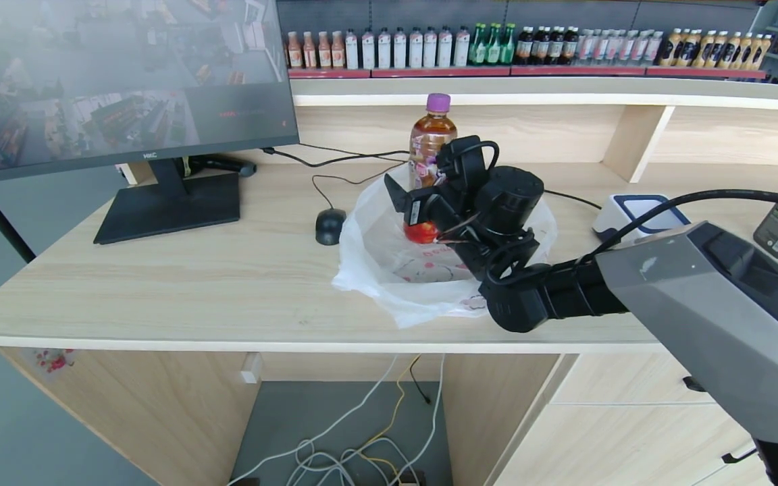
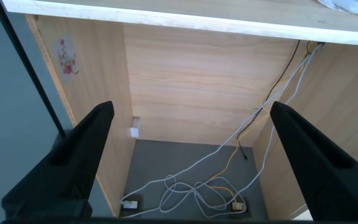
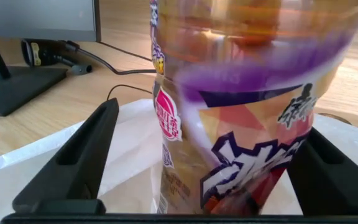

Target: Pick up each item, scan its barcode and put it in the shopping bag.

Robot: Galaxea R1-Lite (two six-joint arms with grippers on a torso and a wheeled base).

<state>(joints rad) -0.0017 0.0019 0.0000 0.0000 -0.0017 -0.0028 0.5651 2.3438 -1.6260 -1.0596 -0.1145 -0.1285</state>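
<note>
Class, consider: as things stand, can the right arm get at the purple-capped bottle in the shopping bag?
Probably yes. The right tool hangs open over the shopping bag, just in front of the bottle. Its wrist view shows the bottle close ahead between the fingers, with nothing blocking the way.

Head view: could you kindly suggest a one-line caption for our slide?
Right gripper at the purple-capped bottle in the white shopping bag, scanner beside.
</note>
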